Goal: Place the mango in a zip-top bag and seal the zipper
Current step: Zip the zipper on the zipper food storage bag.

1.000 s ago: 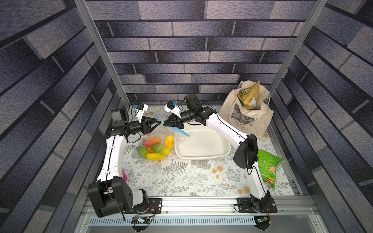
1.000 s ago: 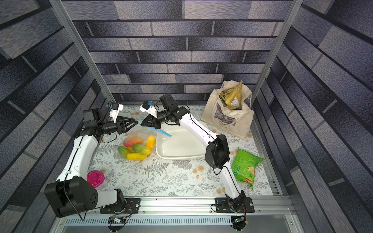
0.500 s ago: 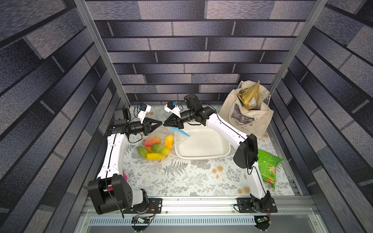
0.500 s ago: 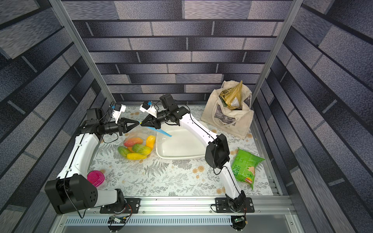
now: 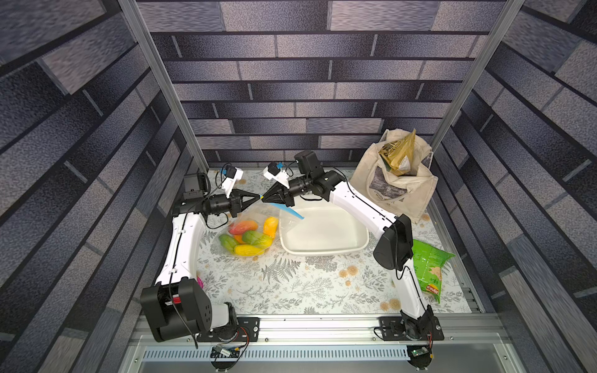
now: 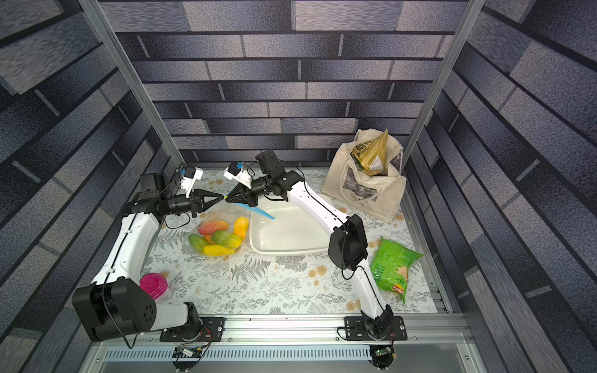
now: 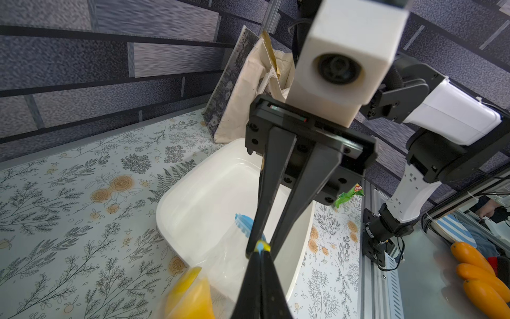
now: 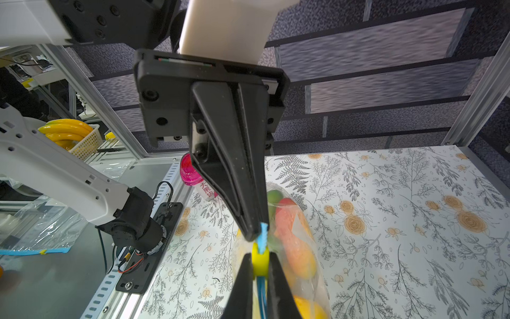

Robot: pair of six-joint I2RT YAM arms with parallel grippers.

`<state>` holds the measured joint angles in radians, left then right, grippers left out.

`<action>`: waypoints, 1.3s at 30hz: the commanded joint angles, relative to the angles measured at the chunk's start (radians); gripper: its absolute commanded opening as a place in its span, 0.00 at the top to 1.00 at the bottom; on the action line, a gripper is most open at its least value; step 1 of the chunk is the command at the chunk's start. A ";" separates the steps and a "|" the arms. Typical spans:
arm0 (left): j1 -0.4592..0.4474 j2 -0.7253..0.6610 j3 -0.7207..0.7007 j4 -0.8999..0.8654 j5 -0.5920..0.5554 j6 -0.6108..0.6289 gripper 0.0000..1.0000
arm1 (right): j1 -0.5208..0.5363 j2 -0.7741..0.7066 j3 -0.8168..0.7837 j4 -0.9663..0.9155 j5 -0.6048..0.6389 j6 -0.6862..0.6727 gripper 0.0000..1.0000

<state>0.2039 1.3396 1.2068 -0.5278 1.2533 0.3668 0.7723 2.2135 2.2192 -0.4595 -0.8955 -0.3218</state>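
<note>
zipper [image 5: 290, 213] in l gripper [image 5: 258, 198], r gripper [image 5: 264, 200]; jar [image 8: 205, 189] label red chinese chars

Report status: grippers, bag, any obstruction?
Left gripper shut on zipper end, right gripper shut on its yellow slider, tips almost touching. Mangoes inside zip-top bag; seal not readable. White tray beneath zipper's free end.

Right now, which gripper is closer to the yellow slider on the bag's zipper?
Right. The right gripper is clamped on the yellow slider itself. The left gripper pinches the end of the blue zipper just beyond it, tip to tip with the right.
</note>
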 commanded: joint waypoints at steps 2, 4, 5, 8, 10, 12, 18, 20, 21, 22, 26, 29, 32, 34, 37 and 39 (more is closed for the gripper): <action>-0.007 -0.106 -0.100 0.295 -0.158 -0.224 1.00 | 0.008 -0.037 -0.036 -0.014 0.080 0.018 1.00; -0.001 -0.147 -0.155 0.435 -0.242 -0.318 1.00 | 0.008 -0.044 -0.050 -0.021 0.105 0.016 1.00; 0.000 -0.159 -0.172 0.480 -0.274 -0.352 1.00 | 0.007 -0.046 -0.054 -0.023 0.110 0.014 1.00; 0.004 -0.177 -0.185 0.531 -0.322 -0.398 1.00 | 0.008 -0.050 -0.060 -0.027 0.114 0.012 1.00; 0.010 -0.171 -0.170 0.524 -0.319 -0.406 1.00 | 0.005 -0.051 -0.057 -0.030 0.095 0.012 1.00; 0.022 -0.166 -0.155 0.513 -0.337 -0.417 1.00 | 0.005 -0.052 -0.056 -0.055 0.101 -0.002 1.00; 0.109 -0.133 -0.107 0.532 -0.410 -0.487 1.00 | -0.008 -0.106 -0.153 -0.089 0.138 -0.024 1.00; 0.127 -0.115 -0.074 0.508 -0.423 -0.479 1.00 | -0.012 -0.140 -0.218 -0.075 0.160 -0.027 1.00; 0.130 -0.107 -0.059 0.495 -0.431 -0.471 1.00 | -0.012 -0.158 -0.250 -0.075 0.169 -0.030 1.00; 0.133 -0.102 -0.048 0.483 -0.440 -0.458 1.00 | -0.014 -0.171 -0.278 -0.076 0.182 -0.032 1.00; 0.153 -0.081 -0.022 0.475 -0.494 -0.456 1.00 | -0.031 -0.250 -0.390 -0.057 0.216 -0.017 1.00; 0.157 -0.048 0.013 0.436 -0.534 -0.446 1.00 | -0.042 -0.306 -0.486 -0.019 0.242 0.002 1.00; 0.158 -0.022 0.025 0.432 -0.548 -0.452 1.00 | -0.056 -0.348 -0.563 0.013 0.271 0.023 1.00; 0.157 -0.014 0.023 0.441 -0.546 -0.456 1.00 | -0.067 -0.371 -0.607 0.043 0.285 0.044 1.00; 0.154 -0.008 0.019 0.454 -0.546 -0.464 1.00 | -0.078 -0.391 -0.634 0.057 0.299 0.054 1.00; 0.148 -0.004 0.023 0.450 -0.537 -0.470 1.00 | -0.078 -0.388 -0.631 0.071 0.275 0.063 1.00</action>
<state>0.3367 1.3308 1.1912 -0.1246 0.7864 -0.0837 0.7078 1.8519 1.6127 -0.3588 -0.6212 -0.2871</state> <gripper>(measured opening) 0.044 0.115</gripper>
